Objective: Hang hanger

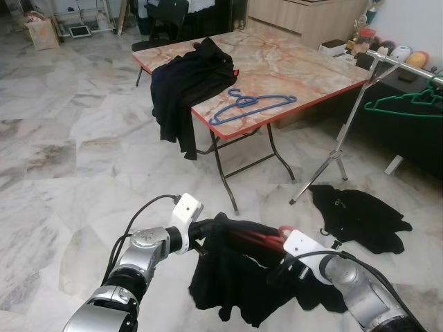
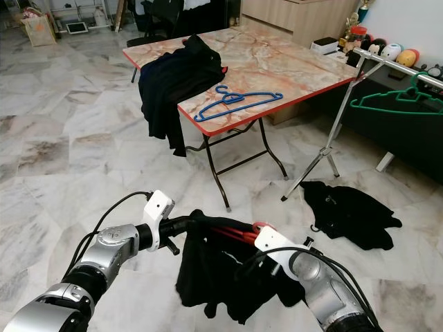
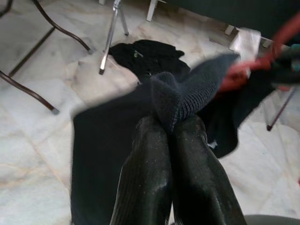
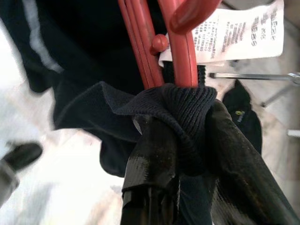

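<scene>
You're standing on marble floor point(image 1: 62, 159). Left pincer point(image 3: 171, 124) is pinching the black garment's point(image 1: 235, 283) ribbed collar, fingers closed. Right pincer point(image 4: 180, 136) is clamping collar and red hanger point(image 1: 252, 238), low centre. Marble tabletop point(image 1: 291, 66) at 12 o'clock is carrying a blue hanger point(image 1: 252, 105) and dark clothes point(image 1: 187, 86). Rack point(image 1: 349, 117) with green hanger point(image 1: 408, 102) at 2 o'clock; another garment point(image 1: 360, 214) lying on the floor beneath it.

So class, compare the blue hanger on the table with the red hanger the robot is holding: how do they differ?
The blue hanger is bare; the red hanger carries a dark garment. The blue hanger lies flat on the table; the red hanger is held above the floor between the left gripper and right gripper. Both are plastic-looking clothes hangers.
</scene>
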Available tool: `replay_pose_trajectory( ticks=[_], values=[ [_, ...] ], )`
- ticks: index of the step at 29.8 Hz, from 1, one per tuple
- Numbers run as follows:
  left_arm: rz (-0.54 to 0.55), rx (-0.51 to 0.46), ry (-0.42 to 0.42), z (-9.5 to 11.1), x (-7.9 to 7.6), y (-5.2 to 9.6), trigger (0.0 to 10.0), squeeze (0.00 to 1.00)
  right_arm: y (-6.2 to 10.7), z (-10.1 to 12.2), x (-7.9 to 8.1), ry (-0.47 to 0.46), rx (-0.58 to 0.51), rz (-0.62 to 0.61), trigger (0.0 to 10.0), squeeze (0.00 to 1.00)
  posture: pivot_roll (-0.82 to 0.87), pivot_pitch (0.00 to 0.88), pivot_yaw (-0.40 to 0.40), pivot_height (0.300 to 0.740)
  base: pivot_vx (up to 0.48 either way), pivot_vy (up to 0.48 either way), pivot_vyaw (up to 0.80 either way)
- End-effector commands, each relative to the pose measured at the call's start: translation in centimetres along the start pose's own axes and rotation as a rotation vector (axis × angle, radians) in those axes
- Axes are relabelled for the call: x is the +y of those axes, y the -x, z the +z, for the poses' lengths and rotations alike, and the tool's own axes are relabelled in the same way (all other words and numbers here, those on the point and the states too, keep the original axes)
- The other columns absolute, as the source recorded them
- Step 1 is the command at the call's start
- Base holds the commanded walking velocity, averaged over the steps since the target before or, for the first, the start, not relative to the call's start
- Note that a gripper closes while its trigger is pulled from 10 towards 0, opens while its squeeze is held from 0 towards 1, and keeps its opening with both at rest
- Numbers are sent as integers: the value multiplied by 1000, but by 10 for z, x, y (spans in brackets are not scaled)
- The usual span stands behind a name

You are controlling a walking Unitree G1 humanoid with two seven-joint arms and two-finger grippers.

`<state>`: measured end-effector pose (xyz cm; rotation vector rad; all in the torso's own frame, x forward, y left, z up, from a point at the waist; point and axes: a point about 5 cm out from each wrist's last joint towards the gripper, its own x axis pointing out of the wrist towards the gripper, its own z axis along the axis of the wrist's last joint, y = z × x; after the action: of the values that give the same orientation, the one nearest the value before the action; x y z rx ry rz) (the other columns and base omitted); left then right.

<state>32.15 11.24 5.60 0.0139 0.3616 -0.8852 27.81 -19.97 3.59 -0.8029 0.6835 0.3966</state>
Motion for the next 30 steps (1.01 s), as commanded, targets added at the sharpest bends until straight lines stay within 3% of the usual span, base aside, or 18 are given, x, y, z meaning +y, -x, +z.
replay_pose_trajectory(
  ticks=[1,10,18,24,30],
  values=[
    [-30,10,-15,1,-2,1,10000,0,3,8,-17,-35,-29,-77,10000,0,-66,0,-24,740,0,0,0],
    [-171,-79,-77,23,-18,-7,10000,0,-5,8,5,-61,-2,35,10000,0,-57,0,-28,740,0,0,0],
    [-314,-116,-111,38,-40,-13,10000,0,-10,8,12,-85,14,19,10000,0,-50,0,-29,740,0,0,0],
    [-242,-51,-136,26,-32,-12,10000,0,-6,12,17,-69,-29,109,10000,0,-54,0,-26,740,0,0,0],
    [-174,22,-123,11,-20,2,10000,0,-1,9,0,-89,-77,68,10000,0,-56,0,-22,740,0,0,0]
  ],
)
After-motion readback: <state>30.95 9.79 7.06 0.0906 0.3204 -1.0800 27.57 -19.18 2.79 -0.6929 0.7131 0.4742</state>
